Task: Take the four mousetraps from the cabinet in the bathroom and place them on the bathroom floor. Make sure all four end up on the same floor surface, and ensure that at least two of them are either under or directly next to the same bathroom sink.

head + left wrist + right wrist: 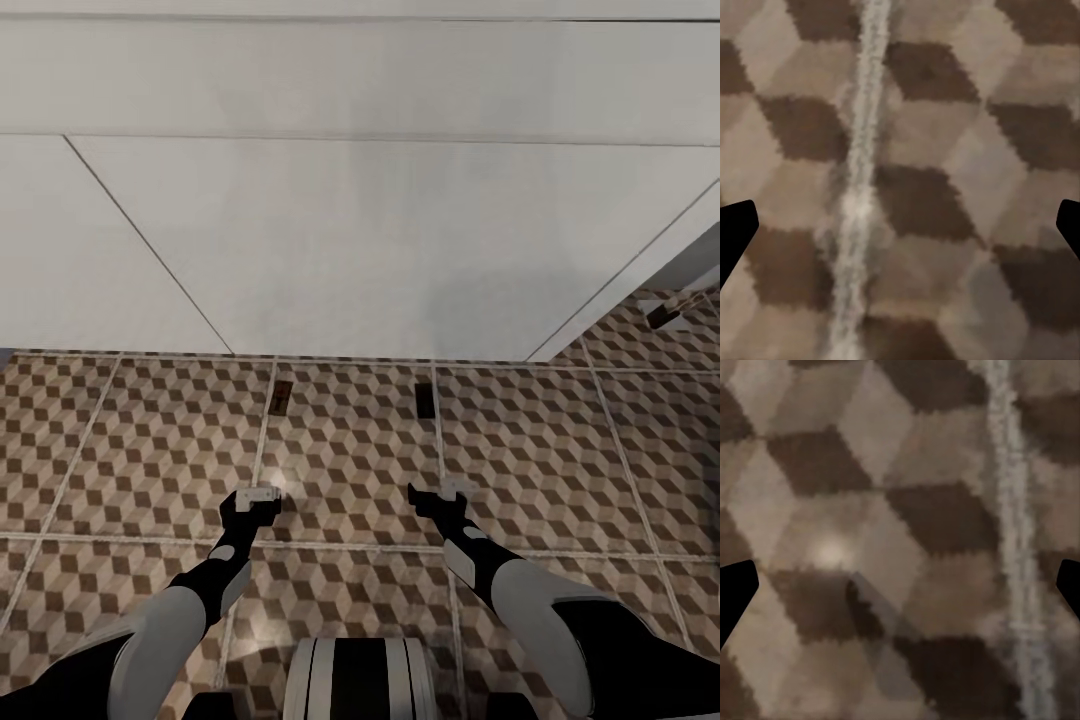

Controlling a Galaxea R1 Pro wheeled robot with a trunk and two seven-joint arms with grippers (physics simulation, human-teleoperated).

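Both pincers are down low over the tiles: the left gripper (258, 497) and the right gripper (440, 493) hang just above the bathroom floor (130, 450), jaws spread wide with nothing between them. In the left wrist view you catch only the dark fingertips (736, 232) at either edge, with a pale grout line (859, 187) running between; same story at the right wrist, black tips (736, 592) far apart over bare cube pattern.

And look ahead of them: two mousetraps already lie flat on the floor, one (282, 397) on a grout line in front of the left arm, the other (424, 398) in front of the right, both just beside the flat white front of the sink (380, 250). A third dark board (664, 314) sits off at the right edge, further back, tilted, hard to read.

So two by the sink looks settled, I'd say. To finish the step cleanly, lift both arms straight up and back off without sweeping forward, because a nudge could skate those boards away.

No brand, label or writing anywhere that I can read.
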